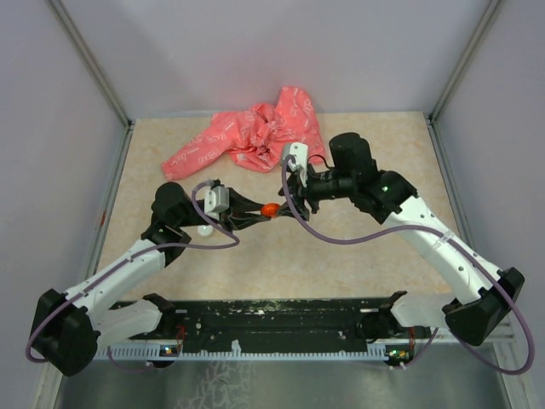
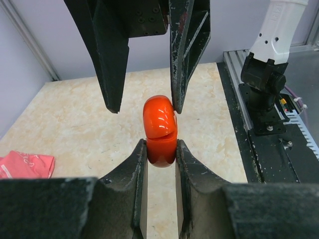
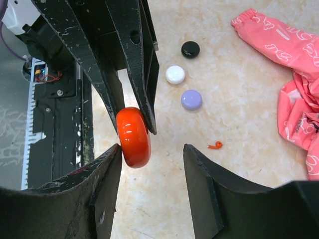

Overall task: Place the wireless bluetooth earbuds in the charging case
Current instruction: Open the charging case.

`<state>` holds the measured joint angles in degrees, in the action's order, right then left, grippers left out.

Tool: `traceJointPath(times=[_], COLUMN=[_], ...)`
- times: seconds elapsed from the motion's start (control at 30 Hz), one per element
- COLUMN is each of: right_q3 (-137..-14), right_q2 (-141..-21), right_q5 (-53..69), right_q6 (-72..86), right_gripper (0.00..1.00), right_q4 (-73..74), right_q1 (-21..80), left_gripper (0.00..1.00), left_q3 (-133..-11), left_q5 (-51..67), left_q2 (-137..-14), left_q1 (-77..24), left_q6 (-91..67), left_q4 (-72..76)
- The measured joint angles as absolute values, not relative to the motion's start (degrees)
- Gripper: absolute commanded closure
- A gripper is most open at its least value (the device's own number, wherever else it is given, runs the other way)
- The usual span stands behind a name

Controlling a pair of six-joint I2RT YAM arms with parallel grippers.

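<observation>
Two claws meet mid-air over bench (image 3: 239,114): left claw (image 2: 161,145) clenched on case (image 2: 159,122), held on edge; right claw (image 3: 152,152) released, jaws astride case w/ one finger (image 3: 104,179) touching it. One tiny red earbud (image 3: 215,145) lies on bench nr lavender disc (image 3: 191,99), cloth (image 3: 294,64) beyond.

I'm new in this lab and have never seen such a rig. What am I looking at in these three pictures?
Two robot arms stand at the edge of a table. One picture looks down from above; the other two come from cameras on each wrist. The left claw is shut on a red-orange charging case; the right claw stands open, one finger touching it. On the table lie a pink cloth, a black disc, a white disc, a lavender disc and one tiny red earbud.
</observation>
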<state>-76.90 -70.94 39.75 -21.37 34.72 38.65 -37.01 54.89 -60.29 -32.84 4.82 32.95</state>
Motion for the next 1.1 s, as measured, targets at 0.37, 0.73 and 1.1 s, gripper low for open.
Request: traceJointPath(times=[0.37, 0.73, 1.1], right_q3=[-76.0, -75.7, -72.2], right_q2=[-69.5, -69.5, -69.6], right_q5=[35.2, 32.1, 16.3], right_q6=[-19.2, -17.2, -6.9], right_gripper=[0.48, 0.45, 0.30], right_q4=[31.0, 29.3, 24.5], right_q1=[38.7, 38.7, 34.8], left_gripper=[1.00, 1.00, 1.00], left_q3=[-37.0, -37.0, -36.7], left_q5=[56.4, 52.5, 39.8], left_q2=[-60.2, -59.3, -57.5], left_q1=[-32.8, -32.8, -32.8], left_q6=[7.0, 9.3, 12.8], left_q4=[30.4, 27.4, 22.6])
